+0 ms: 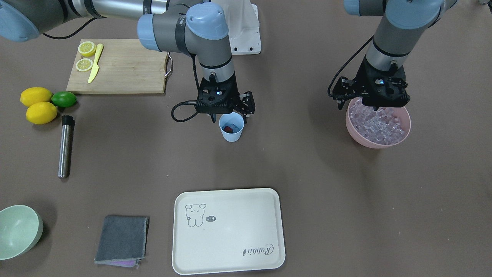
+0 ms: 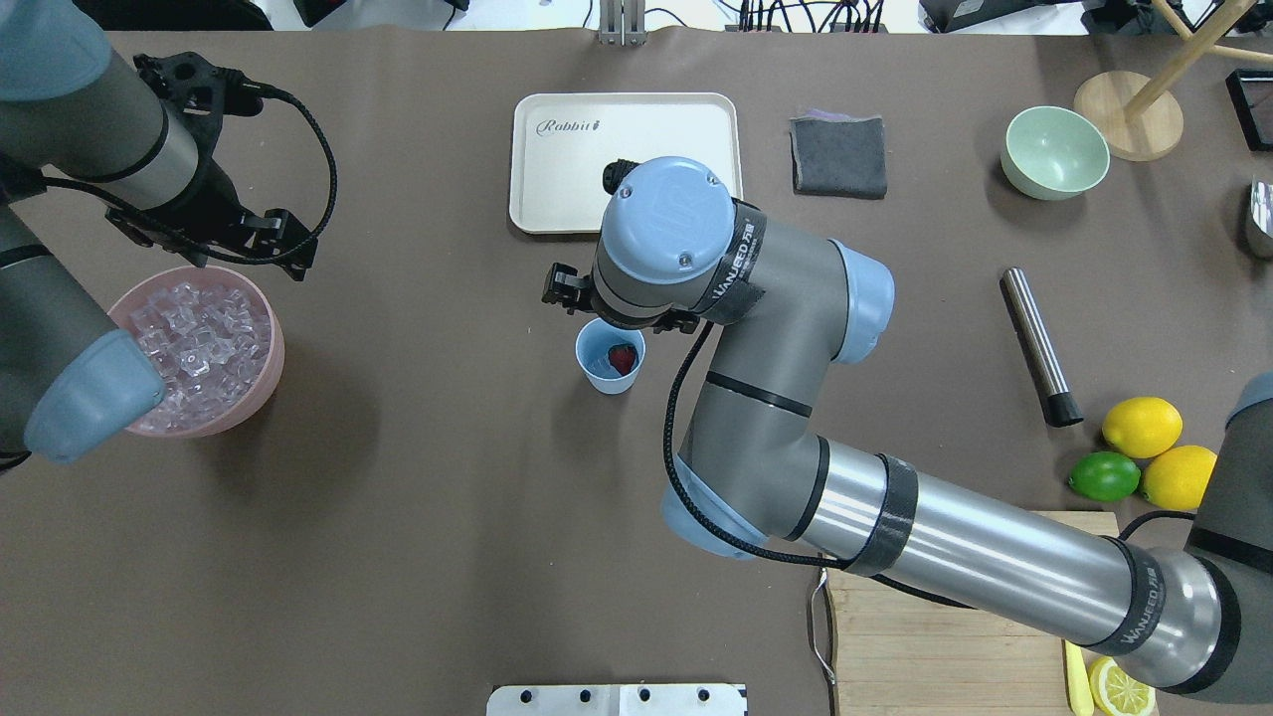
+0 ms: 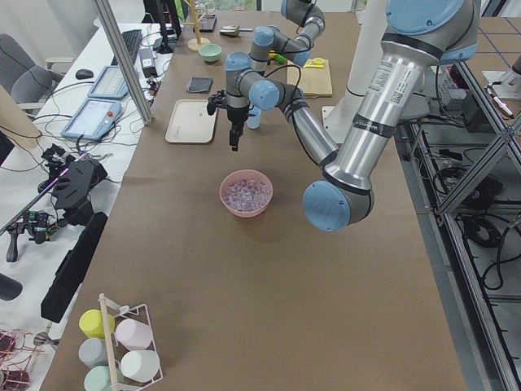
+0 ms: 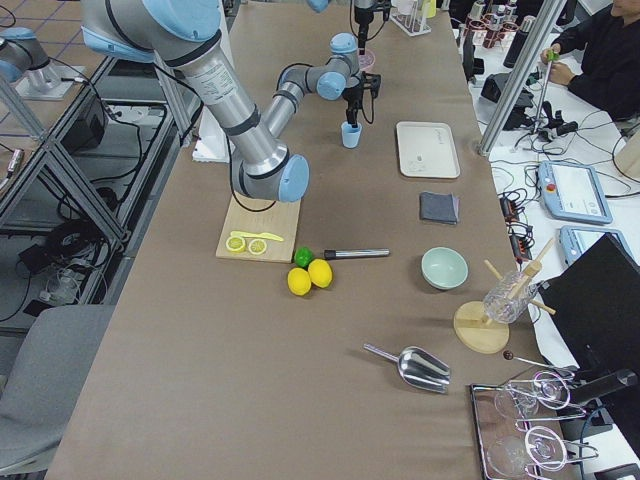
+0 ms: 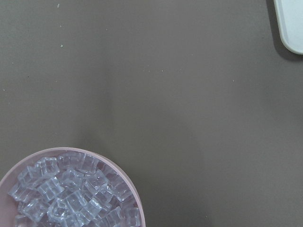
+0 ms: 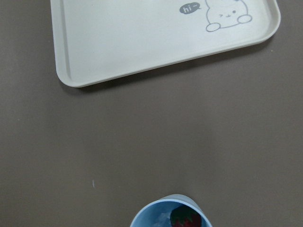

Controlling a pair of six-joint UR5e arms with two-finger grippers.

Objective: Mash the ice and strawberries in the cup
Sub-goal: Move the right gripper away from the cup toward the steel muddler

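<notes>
**Small red strawberry [image 2: 622, 358] lies in pale-blue tapered cup [image 1: 231, 132], mid-tabletop**

Your right gripper [image 1: 225, 115] hovers just above; your left gripper [image 1: 378, 105] hangs over clear ice cubes [image 1: 378, 123] in a pink bowl [image 1: 378, 144] near the tabletop's left end. Adding the strawberry seems just done: move your right gripper away next. The overhead view shows the strawberry best; the front view shows both grippers open.
</notes>
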